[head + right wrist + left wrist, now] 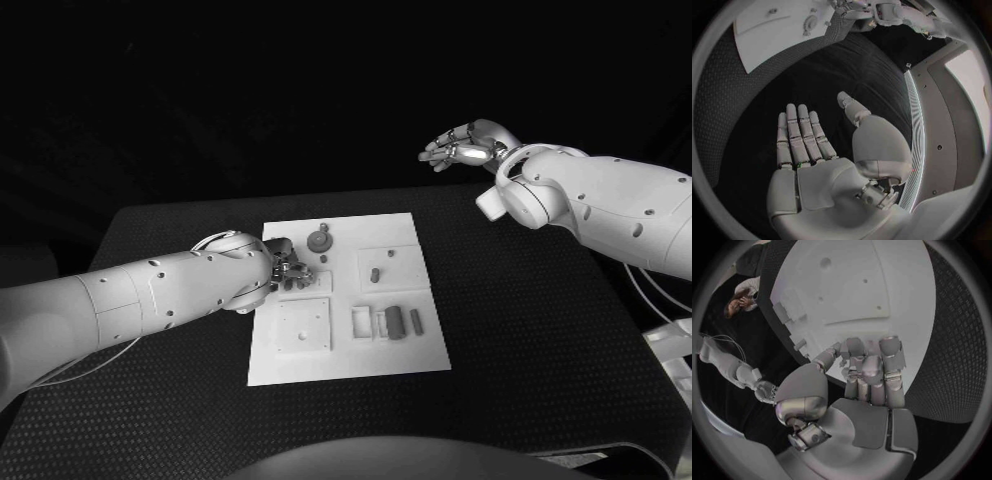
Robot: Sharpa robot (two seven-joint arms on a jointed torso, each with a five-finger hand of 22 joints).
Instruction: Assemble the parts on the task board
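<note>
Nearest me, the task board [346,350] lies on the black counter [548,330] with its long axis running away from my camera. On its near half I see a square plate [304,326] and, beside it, short bar-shaped parts [398,322] lying lengthwise along the board. Farther up, the left robot hand [287,268] sits over the board's left edge, fingers curled together; whether they pinch anything I cannot tell, since they hide what lies under them. Beyond it rests a round part [319,241]. Farthest, the right robot hand [462,147] hangs above the counter's back edge, fingers straight and holding nothing.
</note>
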